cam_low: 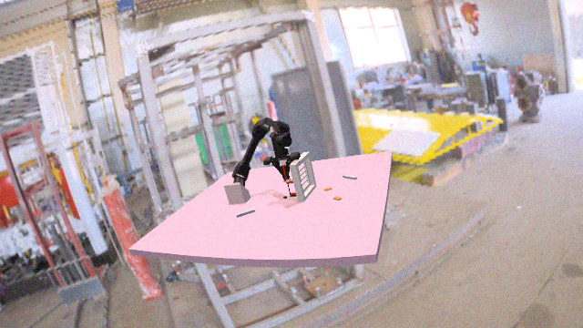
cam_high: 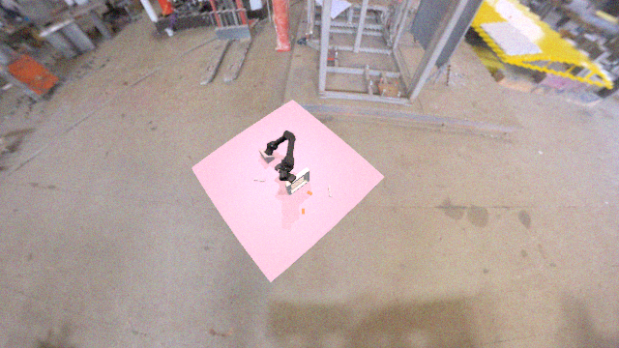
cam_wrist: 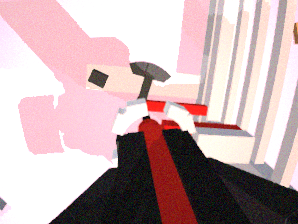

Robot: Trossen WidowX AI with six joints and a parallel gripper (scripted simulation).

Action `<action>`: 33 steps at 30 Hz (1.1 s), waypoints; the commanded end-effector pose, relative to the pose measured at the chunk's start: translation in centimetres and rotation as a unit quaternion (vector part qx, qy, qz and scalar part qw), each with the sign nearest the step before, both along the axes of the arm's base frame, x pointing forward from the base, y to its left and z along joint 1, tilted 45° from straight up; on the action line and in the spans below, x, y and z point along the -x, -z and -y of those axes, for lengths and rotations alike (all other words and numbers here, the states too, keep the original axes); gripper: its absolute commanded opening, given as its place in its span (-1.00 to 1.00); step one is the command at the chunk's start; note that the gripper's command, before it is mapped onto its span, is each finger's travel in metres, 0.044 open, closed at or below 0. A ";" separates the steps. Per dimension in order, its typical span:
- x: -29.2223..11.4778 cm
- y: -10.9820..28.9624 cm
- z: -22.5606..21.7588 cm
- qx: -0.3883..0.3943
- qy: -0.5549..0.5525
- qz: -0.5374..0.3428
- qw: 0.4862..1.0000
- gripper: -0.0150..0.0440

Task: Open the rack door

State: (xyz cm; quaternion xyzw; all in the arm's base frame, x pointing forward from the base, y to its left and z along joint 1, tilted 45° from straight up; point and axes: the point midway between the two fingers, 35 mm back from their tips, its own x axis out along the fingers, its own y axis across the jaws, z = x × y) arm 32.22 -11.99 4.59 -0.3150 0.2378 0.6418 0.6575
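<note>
The pale slatted rack door and frame (cam_high: 289,188) (cam_low: 298,182) (cam_wrist: 284,60) stand upright on the pink table; which slatted part is the door, and how far it is open, I cannot tell. The upright handle (cam_low: 285,171) (cam_wrist: 169,190) is black with a red face. It stands at the arm's side of the rack, with a white ring near its lower end. Red bars (cam_wrist: 195,109) reach from it toward the rack. My gripper (cam_low: 284,168) (cam_wrist: 160,172) comes from above and is shut on the handle, black fingers along both sides. The exact contact is partly hidden.
Two orange pieces (cam_high: 303,211) (cam_high: 309,192) (cam_low: 337,198) (cam_low: 328,189) lie beyond the rack. One thin grey strip (cam_high: 330,191) (cam_low: 350,177) lies past them, another (cam_high: 259,180) (cam_low: 246,213) on the arm's side. A grey wedge-shaped block (cam_low: 237,194) stands at the arm's base.
</note>
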 end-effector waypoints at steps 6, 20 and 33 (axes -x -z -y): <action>0.0 0.0 0.0 -0.001 0.000 0.000 1.000 -0.15; 0.0 0.0 0.0 -0.001 0.001 -0.001 1.000 -0.40; 1.1 -0.4 -0.5 -0.009 0.097 -0.094 0.991 -0.40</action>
